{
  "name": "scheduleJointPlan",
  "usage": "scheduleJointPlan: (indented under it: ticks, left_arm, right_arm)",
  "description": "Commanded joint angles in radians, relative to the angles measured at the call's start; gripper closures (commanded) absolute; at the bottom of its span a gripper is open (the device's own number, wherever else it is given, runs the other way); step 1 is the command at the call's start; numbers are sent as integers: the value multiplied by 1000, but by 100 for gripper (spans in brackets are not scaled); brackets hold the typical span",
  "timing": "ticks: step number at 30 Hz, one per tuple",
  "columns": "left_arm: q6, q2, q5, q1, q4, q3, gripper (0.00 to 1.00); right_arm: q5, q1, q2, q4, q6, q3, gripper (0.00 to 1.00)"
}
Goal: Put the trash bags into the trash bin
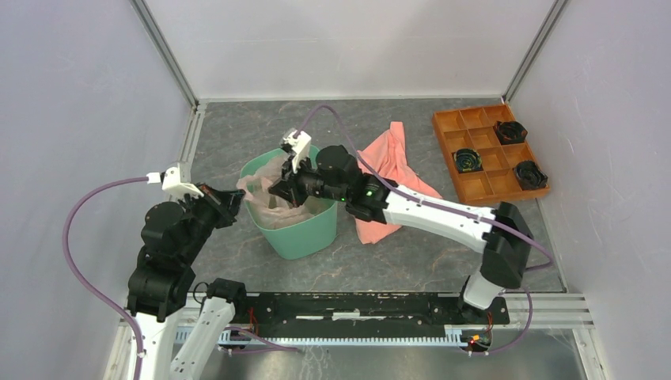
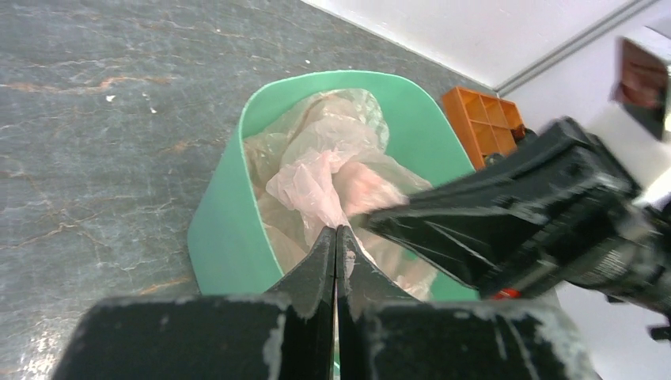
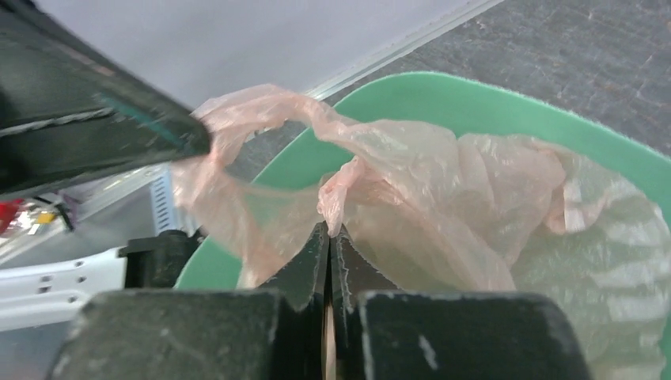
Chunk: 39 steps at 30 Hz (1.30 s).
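Note:
The mint-green trash bin stands on the table between my arms. The pale pink translucent trash bag lies crumpled inside it, with part bunched up above the left rim. My left gripper is at the bin's left rim. In the left wrist view its jaws are shut on a fold of the bag over the bin. My right gripper reaches over the bin's opening. In the right wrist view it is shut on another fold of the bag above the bin.
A salmon-orange cloth lies right of the bin, partly under my right arm. An orange compartment tray with three black items sits at the far right. Enclosure walls stand on the left, back and right.

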State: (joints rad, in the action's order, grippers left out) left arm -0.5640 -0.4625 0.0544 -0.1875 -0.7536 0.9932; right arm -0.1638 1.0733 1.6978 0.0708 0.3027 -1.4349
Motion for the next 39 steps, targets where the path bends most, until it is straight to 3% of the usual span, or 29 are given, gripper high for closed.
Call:
scheduleJointPlan:
  ticks: [1, 5, 11, 19, 23, 30, 36, 39]
  left_arm:
    - [13, -7, -95, -3, -1, 32, 98]
    - [48, -92, -144, -3, -87, 81, 98]
    - [117, -171, -240, -3, -151, 156, 98]
    - [153, -247, -415, -3, -249, 232, 98]
    - [161, -240, -456, -3, -256, 248, 98]
    - [170, -195, -482, -3, -234, 241, 98]
    - [252, -193, -543, -3, -184, 246, 98]
    - [266, -225, -563, -3, -172, 243, 98]
  right_arm:
    - [-29, -27, -198, 79, 87, 91, 100]
    - [-166, -121, -365, 148, 182, 285, 100]
    - [-203, -170, -559, 59, 173, 407, 100]
    - [54, -253, -726, -201, 18, 459, 100]
    - [183, -255, -797, -233, -30, 525, 100]
    - [56, -255, -830, -157, -72, 611, 100]
    - [317, -255, -850, -249, -147, 603, 100]
    - [303, -254, -849, -248, -156, 611, 100]
